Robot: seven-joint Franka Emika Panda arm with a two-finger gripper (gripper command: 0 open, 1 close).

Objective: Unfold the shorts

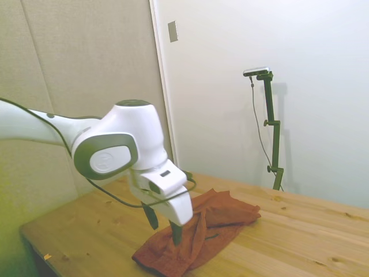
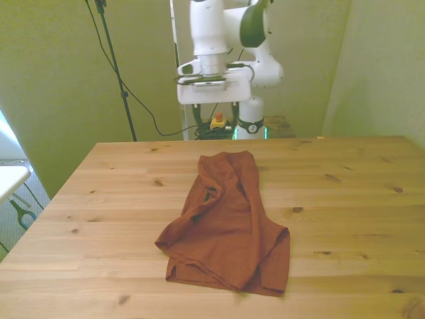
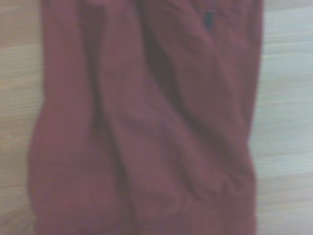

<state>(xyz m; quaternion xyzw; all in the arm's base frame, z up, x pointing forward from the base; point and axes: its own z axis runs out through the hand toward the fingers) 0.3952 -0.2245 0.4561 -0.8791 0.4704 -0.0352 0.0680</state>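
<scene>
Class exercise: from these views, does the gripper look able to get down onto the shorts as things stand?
Probably yes. The shorts lie crumpled in the open on the table with nothing on or beside them. The gripper hangs above the table's far side with its fingers apart, and nothing stands between it and the fabric.

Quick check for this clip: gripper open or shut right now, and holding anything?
Gripper: open, fingers apart, holding nothing; it hangs in the air clear of the shorts on the table.
</scene>
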